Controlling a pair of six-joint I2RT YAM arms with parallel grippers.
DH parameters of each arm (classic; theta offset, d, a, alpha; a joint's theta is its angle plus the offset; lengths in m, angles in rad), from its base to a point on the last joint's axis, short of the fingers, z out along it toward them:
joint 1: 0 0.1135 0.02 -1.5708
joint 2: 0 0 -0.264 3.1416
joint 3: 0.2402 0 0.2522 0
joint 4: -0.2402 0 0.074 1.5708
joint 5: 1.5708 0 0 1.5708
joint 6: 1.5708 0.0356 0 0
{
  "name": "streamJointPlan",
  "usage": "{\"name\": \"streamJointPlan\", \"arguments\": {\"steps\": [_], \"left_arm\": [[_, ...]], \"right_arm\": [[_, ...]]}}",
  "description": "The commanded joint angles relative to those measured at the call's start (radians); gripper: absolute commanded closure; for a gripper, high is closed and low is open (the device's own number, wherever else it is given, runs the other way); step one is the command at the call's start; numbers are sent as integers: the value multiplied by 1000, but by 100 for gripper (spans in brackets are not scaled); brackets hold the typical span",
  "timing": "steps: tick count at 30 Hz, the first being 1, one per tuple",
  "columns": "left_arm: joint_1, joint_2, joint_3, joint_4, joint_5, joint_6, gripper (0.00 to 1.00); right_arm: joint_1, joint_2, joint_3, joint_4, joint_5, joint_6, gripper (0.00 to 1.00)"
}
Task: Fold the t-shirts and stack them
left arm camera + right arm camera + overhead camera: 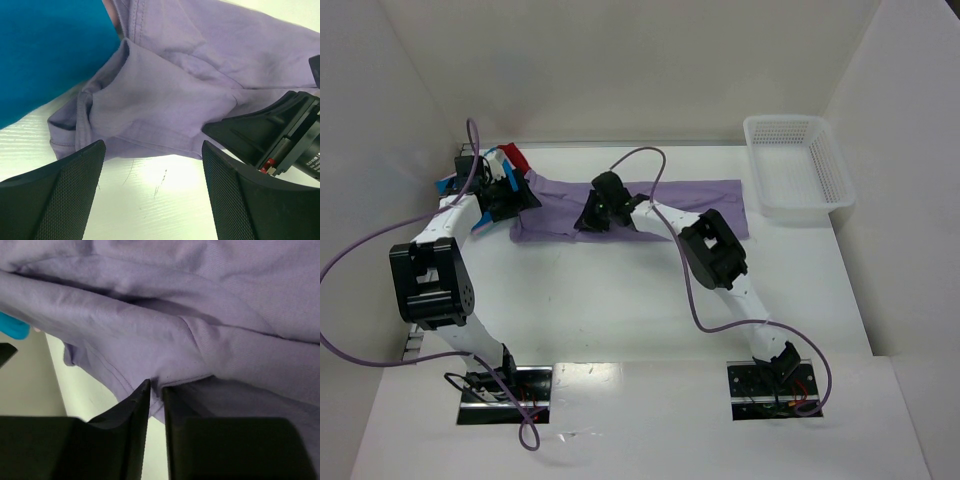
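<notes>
The lavender-purple t-shirt lies spread across the far middle of the table. My right gripper is shut on its near hem; in the right wrist view the cloth is pinched between the two fingers. My left gripper is open and empty at the shirt's left end; in the left wrist view bare table shows between the jaws and the bunched purple sleeve lies just ahead. A bright blue folded shirt and a red one sit at the far left.
A white plastic mesh basket stands at the far right of the table. White walls close in the back and sides. Purple cables loop from both arms over the near table.
</notes>
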Motion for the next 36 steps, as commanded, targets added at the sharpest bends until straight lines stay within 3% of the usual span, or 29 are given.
{"name": "streamJointPlan", "arguments": {"steps": [1, 4, 7, 11, 18, 27, 36], "left_arm": [[6, -32, -7, 10, 19, -10, 15], [6, -32, -7, 10, 30, -10, 15], [6, -32, -7, 10, 65, -1, 15], [6, -41, -16, 10, 174, 8, 15], [6, -52, -75, 29, 244, 8, 15], [-34, -39, -85, 61, 303, 8, 15], [-139, 56, -41, 70, 312, 8, 15]], "right_arm": [[8, 10, 68, 5, 19, 2, 80], [8, 10, 94, -7, 28, 2, 96], [8, 10, 135, -20, 38, -7, 99], [-2, 10, 189, -29, 47, -7, 99], [-43, 30, 243, -47, 79, -7, 99], [-106, 100, 324, -66, 88, -17, 95], [-127, 217, 476, -96, -8, -17, 92]]}}
